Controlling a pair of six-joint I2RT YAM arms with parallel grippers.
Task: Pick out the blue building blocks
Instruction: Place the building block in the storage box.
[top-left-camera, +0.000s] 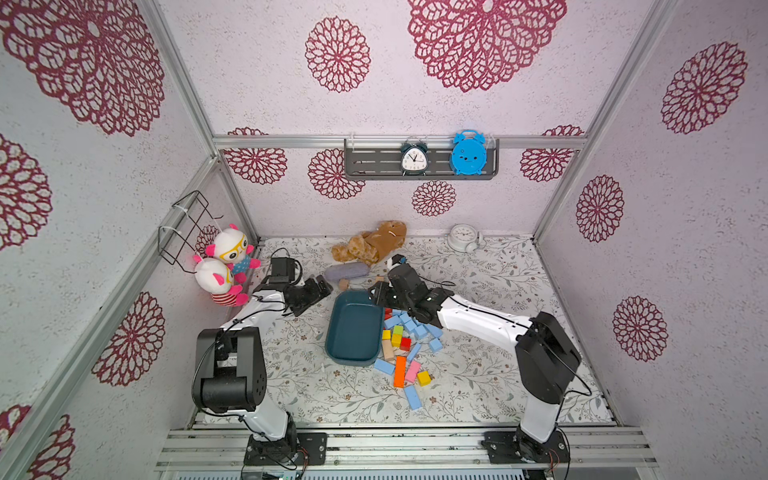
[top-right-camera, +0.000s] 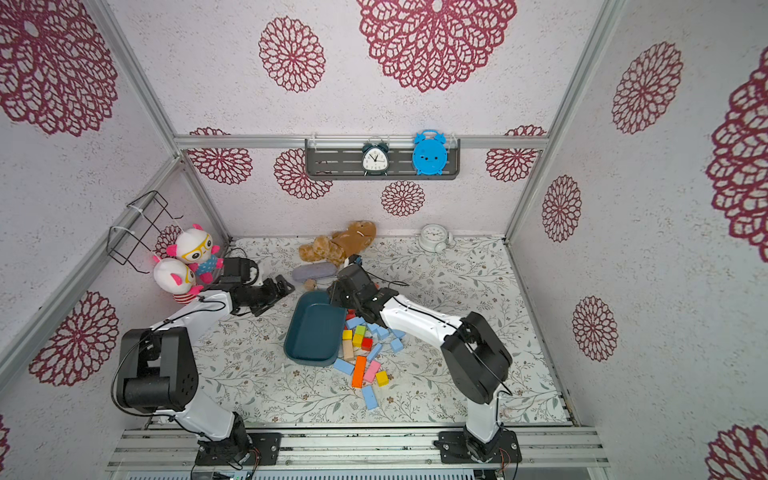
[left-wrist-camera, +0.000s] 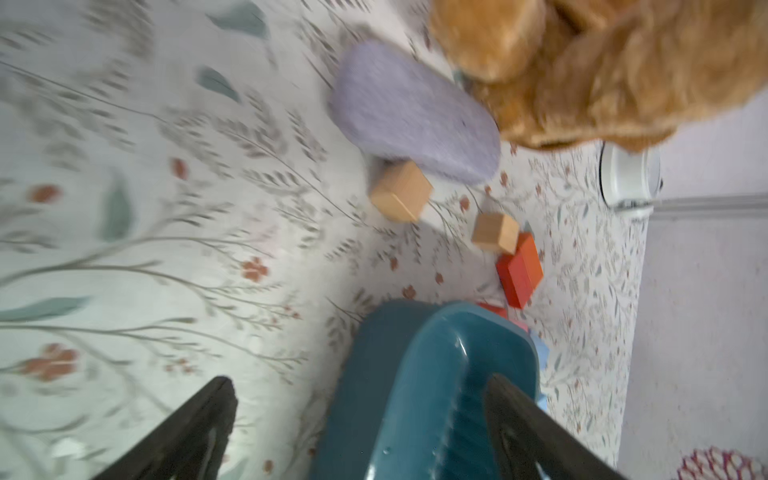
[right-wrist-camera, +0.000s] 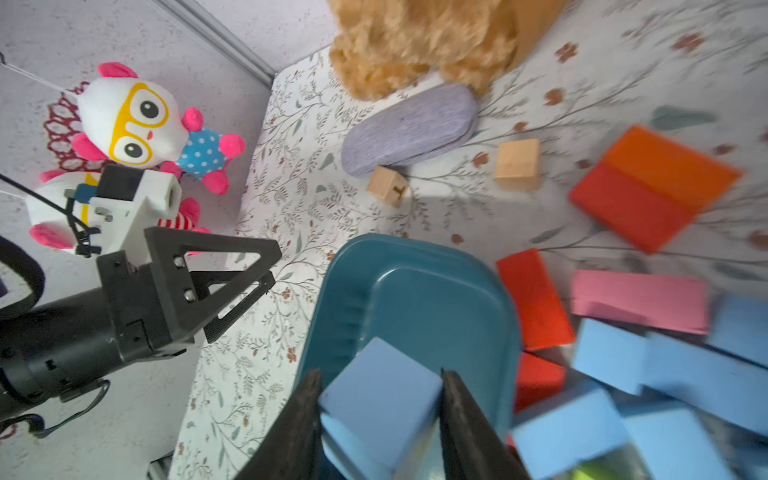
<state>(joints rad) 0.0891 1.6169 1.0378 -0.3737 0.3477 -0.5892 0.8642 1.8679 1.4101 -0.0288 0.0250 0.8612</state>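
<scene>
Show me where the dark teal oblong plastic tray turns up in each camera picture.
In a top view: dark teal oblong plastic tray, mid-table, beside the coloured blocks.
In a top view: same spot.
Left wrist: tray, close before the camera.
Right wrist: tray, just beyond the gripped light-blue cube.
Shared landmark: the grey-purple oval pouch past the tray's far end, in all four.

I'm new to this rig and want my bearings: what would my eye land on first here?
First, the heap of bright coloured blocks mid-table, just on the right arm's side of the dark teal tray. Next, the right gripper, shut on a light-blue block close over that tray. Two pink-eared plush toys sit at the table's far left corner.
</scene>
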